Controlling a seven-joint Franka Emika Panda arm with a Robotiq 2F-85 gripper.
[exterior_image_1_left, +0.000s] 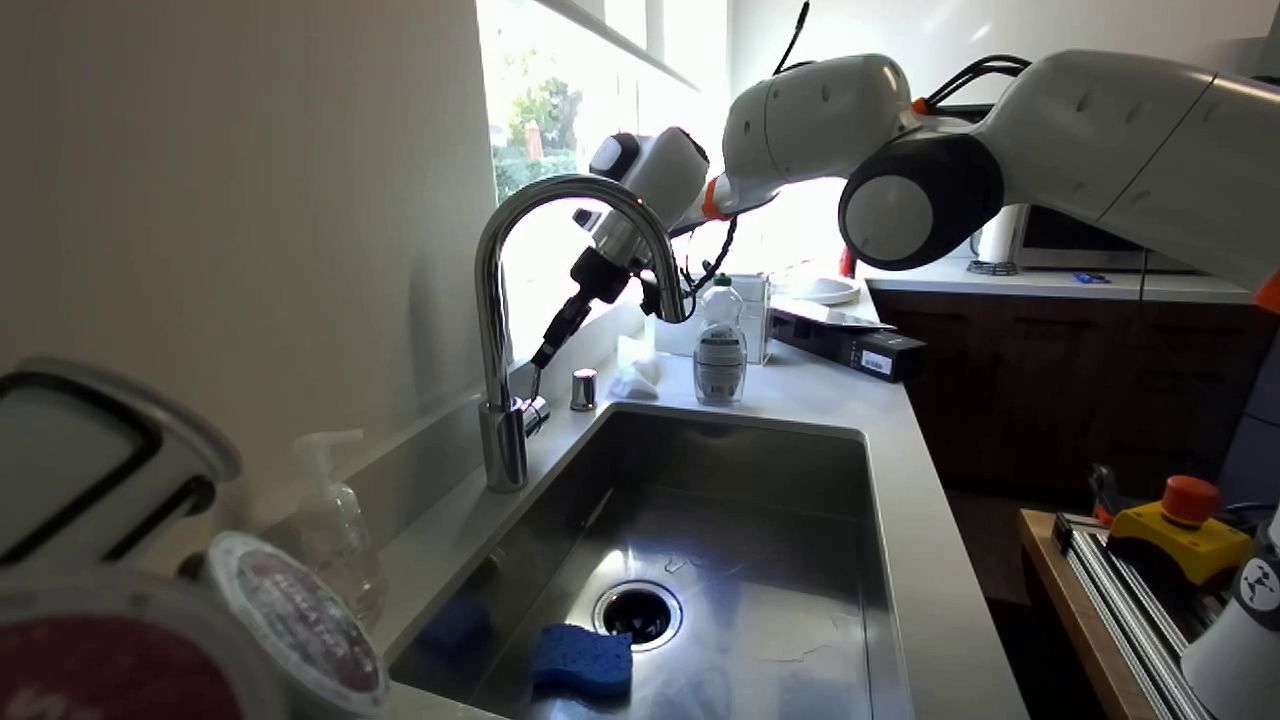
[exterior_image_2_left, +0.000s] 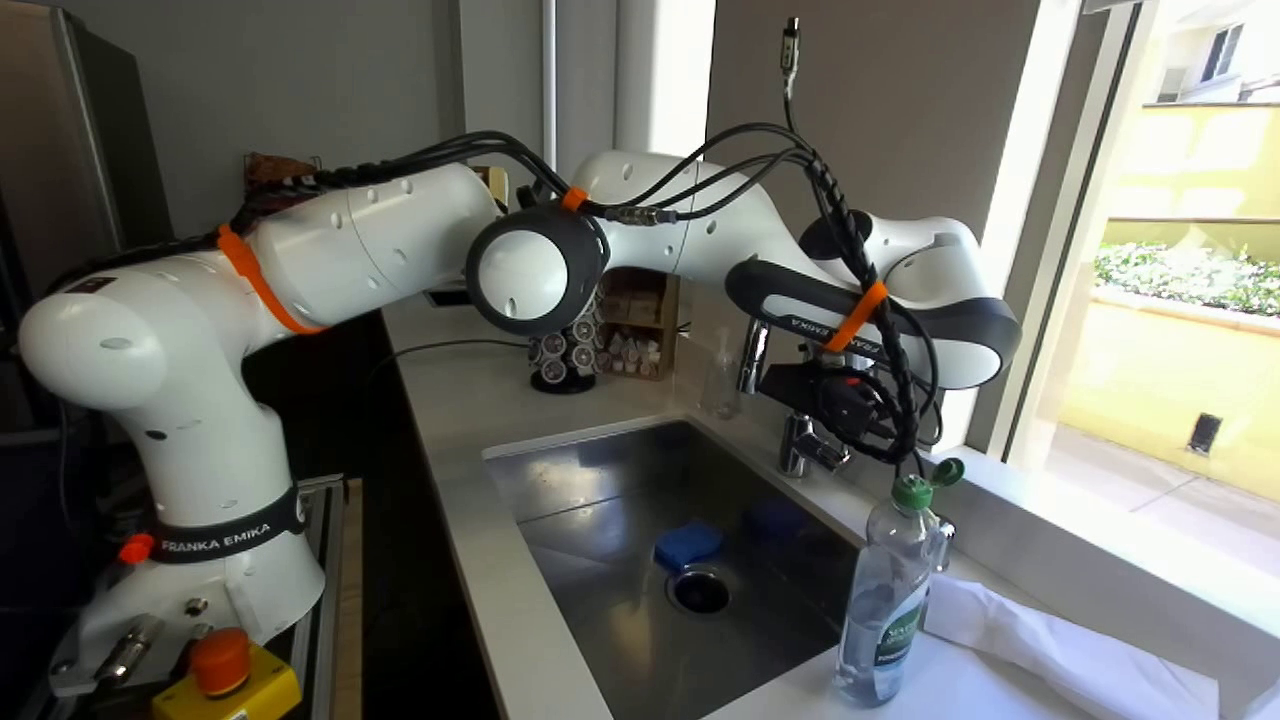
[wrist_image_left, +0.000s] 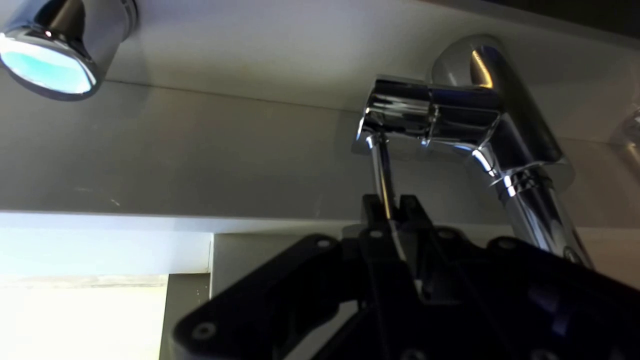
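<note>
Two black fingers (wrist_image_left: 412, 212) are clamped on the thin chrome lever (wrist_image_left: 382, 170); wrist view shows the rod running between the tips. Lever sticks out of the handle barrel (wrist_image_left: 397, 107), low on the side of the faucet (exterior_image_1_left: 492, 300), at the edge of the sink (exterior_image_1_left: 790, 570). In an exterior view the arm (exterior_image_1_left: 820, 120) is behind the tall curved spout (exterior_image_1_left: 575, 187), with the fingers tilted down onto the lever. Cables (exterior_image_2_left: 845, 230) cover the tips in an exterior view, so can't check the grip from there.

Short chrome cylinder (exterior_image_1_left: 584, 390) is on the tabletop (exterior_image_1_left: 935, 570) near the faucet. Clear soap bottle (exterior_image_2_left: 885, 620) stands upright at the sink's end, green cap (exterior_image_2_left: 911, 490) flipped open, white cloth or paper (exterior_image_2_left: 1070, 650) near it, can't tell which. Blue sponge (exterior_image_1_left: 585, 660) lies in the sink, right next to the drain (exterior_image_1_left: 638, 615). Yellow box (exterior_image_1_left: 1160, 535) with a red button (exterior_image_1_left: 1190, 498) sits near the arm's base.
</note>
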